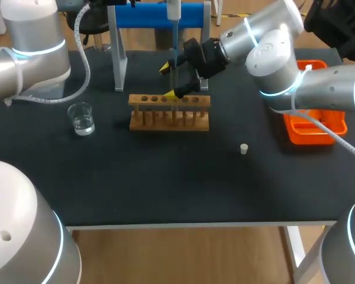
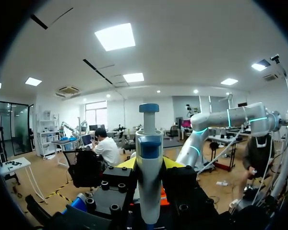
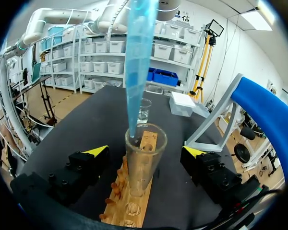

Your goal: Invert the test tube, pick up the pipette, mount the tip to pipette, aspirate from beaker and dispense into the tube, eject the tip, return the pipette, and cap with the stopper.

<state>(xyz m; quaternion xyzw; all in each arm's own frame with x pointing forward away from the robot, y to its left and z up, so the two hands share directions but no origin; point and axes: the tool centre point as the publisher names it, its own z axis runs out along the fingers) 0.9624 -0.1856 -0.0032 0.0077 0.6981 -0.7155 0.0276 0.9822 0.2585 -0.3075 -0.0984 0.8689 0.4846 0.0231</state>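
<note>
- Blue pipette tip [image 3: 137,72] reaches down just inside the mouth of the test tube [image 3: 143,163], which stands upright in the wooden rack [image 1: 168,118] at the middle of the head view. I judge this to be the dispense step.
- My right gripper [image 3: 144,152] straddles the tube with its jaws spread wide and neither finger touching the glass. That looks like a guard against tipping, not a grasp.
- My left gripper [image 2: 150,163] pinches the pipette [image 2: 149,143] by its body, with a yellow tip showing on each side. It holds the pipette vertical so the tip drops straight into the tube.
- The beaker [image 1: 81,118] sits left of the rack, well apart, and has clear liquid in it.
- The white stopper [image 1: 244,148] lies lower right of the rack, in reach for capping later.
- The orange tray [image 1: 293,133] at the right edge is likely where the tip gets ejected.
- The blue stand [image 1: 160,15] at top centre awaits the pipette's return.
</note>
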